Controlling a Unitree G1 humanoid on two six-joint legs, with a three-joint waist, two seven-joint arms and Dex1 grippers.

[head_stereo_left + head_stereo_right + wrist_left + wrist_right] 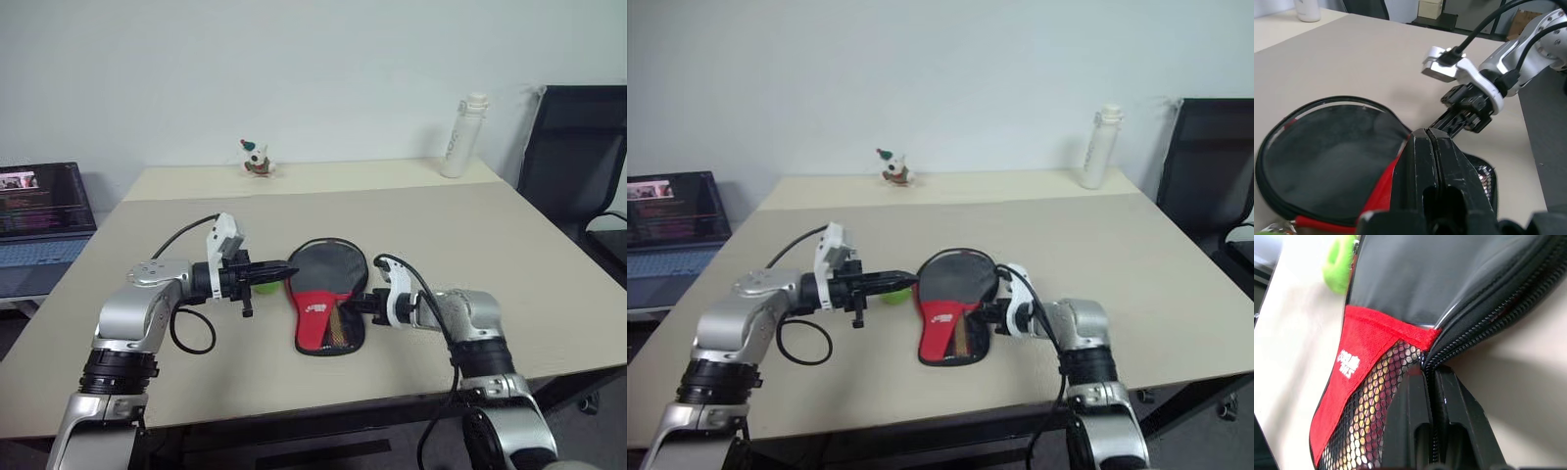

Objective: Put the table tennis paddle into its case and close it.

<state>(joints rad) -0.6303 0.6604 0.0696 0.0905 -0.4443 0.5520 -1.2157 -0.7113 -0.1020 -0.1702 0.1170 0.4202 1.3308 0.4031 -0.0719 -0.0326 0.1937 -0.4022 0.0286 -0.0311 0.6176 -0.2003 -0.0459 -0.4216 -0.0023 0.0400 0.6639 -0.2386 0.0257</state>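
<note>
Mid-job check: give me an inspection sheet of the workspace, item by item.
Surface: beige table, mostly bare.
Job's things: case lies flat mid-table, black with red lower part and mesh pocket; whether the paddle is inside, cannot tell.
Clutter: green ring-shaped piece beside the case; small figurine and white bottle at the far edge.
Grippers: left pincer shut at the case's left edge; right pincer shut on the case's zip edge.
Cables: black cable looped by the left arm.
Surroundings: laptop left, black chair right.

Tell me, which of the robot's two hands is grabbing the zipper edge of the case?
The right gripper. Its fingers are shut on the case at the zipper edge beside the mesh pocket; the left gripper is shut too, at the opposite edge.
</note>
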